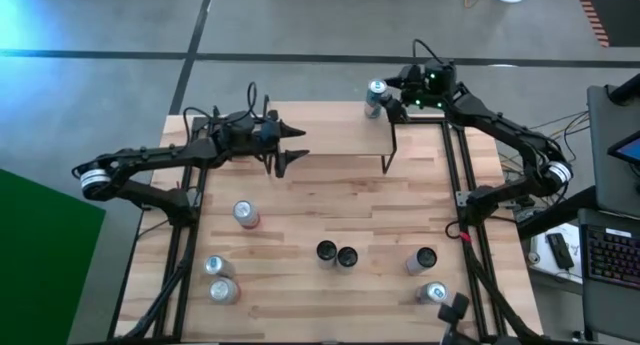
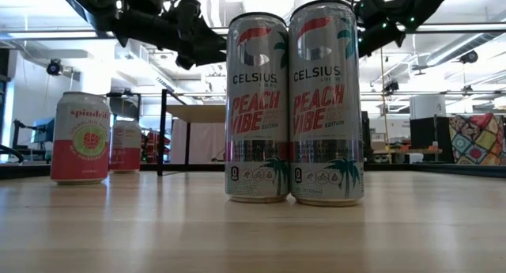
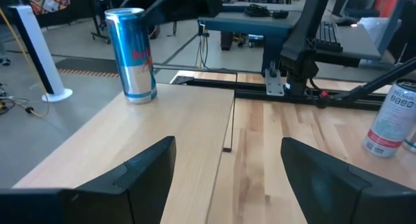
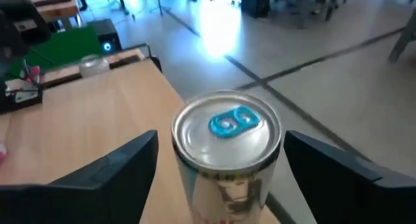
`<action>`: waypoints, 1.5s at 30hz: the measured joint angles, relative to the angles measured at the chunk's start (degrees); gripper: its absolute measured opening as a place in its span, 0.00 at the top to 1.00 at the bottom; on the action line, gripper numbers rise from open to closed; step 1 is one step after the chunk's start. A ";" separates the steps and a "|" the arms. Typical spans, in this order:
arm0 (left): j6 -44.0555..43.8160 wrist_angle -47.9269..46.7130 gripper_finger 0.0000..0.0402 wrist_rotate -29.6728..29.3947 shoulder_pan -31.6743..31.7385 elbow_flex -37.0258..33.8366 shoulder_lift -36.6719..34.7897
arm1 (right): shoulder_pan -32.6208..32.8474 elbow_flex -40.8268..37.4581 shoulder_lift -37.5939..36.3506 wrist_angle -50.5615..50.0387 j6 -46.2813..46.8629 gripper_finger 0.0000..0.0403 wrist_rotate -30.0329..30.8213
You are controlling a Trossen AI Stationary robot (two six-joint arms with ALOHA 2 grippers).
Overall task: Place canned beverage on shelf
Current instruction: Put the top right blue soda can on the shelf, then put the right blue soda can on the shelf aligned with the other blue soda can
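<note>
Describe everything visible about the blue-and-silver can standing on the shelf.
The blue-and-silver can is a tall slim metal cylinder with red lettering on its side, a plain silver lid and a blue pull tab. It stands upright and unopened on the shelf, at the far corner on the right arm's side. The right gripper is over it, a dark finger on either side with a gap to each, so nothing is seen touching the can but the light wood top under it.

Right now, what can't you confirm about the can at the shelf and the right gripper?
- Blue can base: right wrist view, cut off by the picture's edge; seating on the shelf unclear.
- Same can in the high view: too small, partly under the right gripper.
- Shelf top in the low view: hidden behind two tall cans.
</note>
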 joint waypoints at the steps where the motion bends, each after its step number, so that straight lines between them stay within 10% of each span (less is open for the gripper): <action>1: 0.00 -0.03 0.34 0.00 0.00 0.00 0.07 | 0.00 0.00 -0.20 -0.50 0.32 0.19 0.00; 19: 0.02 -3.33 0.34 -3.03 -0.55 -4.46 -0.77 | 6.72 -0.61 -20.94 -14.71 6.30 0.29 3.58; 26: -1.07 3.81 0.34 -12.24 -3.45 -10.89 -1.92 | 23.36 -1.34 -25.60 -23.07 7.07 0.36 5.45; 45: -3.23 10.32 0.34 -12.87 -4.73 -11.66 0.06 | 74.04 5.89 -18.77 -50.72 32.48 0.45 37.91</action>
